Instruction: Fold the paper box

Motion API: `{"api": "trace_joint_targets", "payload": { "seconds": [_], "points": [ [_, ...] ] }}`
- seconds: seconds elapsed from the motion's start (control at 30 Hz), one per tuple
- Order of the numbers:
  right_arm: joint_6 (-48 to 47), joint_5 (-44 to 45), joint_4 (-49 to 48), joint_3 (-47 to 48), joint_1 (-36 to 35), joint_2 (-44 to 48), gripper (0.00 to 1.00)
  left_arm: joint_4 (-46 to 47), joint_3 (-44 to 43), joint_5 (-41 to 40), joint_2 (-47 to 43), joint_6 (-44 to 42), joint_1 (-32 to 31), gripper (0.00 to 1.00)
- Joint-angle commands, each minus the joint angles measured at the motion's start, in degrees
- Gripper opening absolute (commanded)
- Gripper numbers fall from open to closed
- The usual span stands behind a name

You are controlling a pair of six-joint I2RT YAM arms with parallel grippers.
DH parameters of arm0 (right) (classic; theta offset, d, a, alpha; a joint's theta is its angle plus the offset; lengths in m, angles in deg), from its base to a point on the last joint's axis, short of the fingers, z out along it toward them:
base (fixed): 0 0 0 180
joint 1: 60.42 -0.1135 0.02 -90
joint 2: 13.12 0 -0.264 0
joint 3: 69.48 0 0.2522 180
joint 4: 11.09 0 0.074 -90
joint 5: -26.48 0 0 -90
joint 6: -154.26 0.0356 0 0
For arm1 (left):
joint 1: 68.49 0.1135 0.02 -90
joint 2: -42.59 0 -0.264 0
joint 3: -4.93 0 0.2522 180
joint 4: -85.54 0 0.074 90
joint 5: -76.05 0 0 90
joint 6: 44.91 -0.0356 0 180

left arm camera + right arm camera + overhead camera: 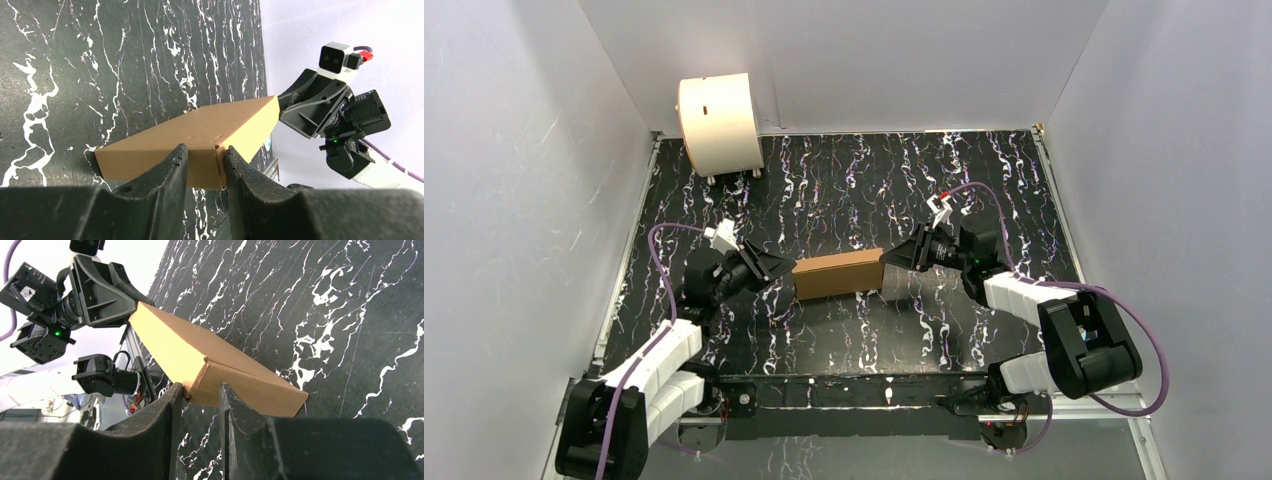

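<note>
Nearest the camera, the left arm point(659, 365) rises from its base at the near left corner of the black, white-veined tabletop point(844, 190) and reaches inward toward the middle. Far behind it, in the back left corner by the wall, a cream drum point(719, 122) stands on small feet, well apart from everything else. The left gripper point(782, 268) meets the left end of the brown cardboard box point(838, 273). In the left wrist view its jaws stand narrowly apart with the fingertips point(172, 167) against that end face, cardboard showing in the gap; whether they pinch anything cannot be told.

The box sits near the middle of the tabletop, closed into a shallow flat shape, its long side running left to right between the two grippers. The right gripper point(892, 258) touches the opposite end. From the right wrist view its jaws are also narrow, a corner of the box showing between the fingertips, and they grip it. The right arm point(1024, 295) bends back to its base at the near right edge.
</note>
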Motion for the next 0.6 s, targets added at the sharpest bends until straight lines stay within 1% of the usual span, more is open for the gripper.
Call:
{"api": "trace_joint_targets", "payload": {
  "seconds": [0.0, 0.13, 0.33, 0.4, 0.57],
  "points": [
    [-5.14, 3.66, 9.38, -0.81, -0.12, -3.96, 0.20, -14.18, 4.59, -2.23, 1.69, -5.63, -0.76, 0.06],
    [-5.59, 3.99, 9.96, 0.06, -0.11, -4.37, 0.20, -14.85, 6.13, -5.75, 2.18, -7.04, -1.77, 0.00],
    [-7.59, 5.26, 11.48, 1.24, -0.03, -3.97, 0.20, -15.41, 7.45, -7.81, 0.97, -6.98, -2.78, 0.00],
    [-7.91, 5.11, 11.54, 1.28, 0.02, -3.84, 0.20, -14.20, 8.92, -6.72, 0.27, -4.80, -2.80, 0.00],
    [-7.51, 4.96, 11.57, 0.54, 0.21, -3.19, 0.20, -6.35, 14.26, -4.53, -0.55, 4.10, -2.71, 0.00]
  ]
}}
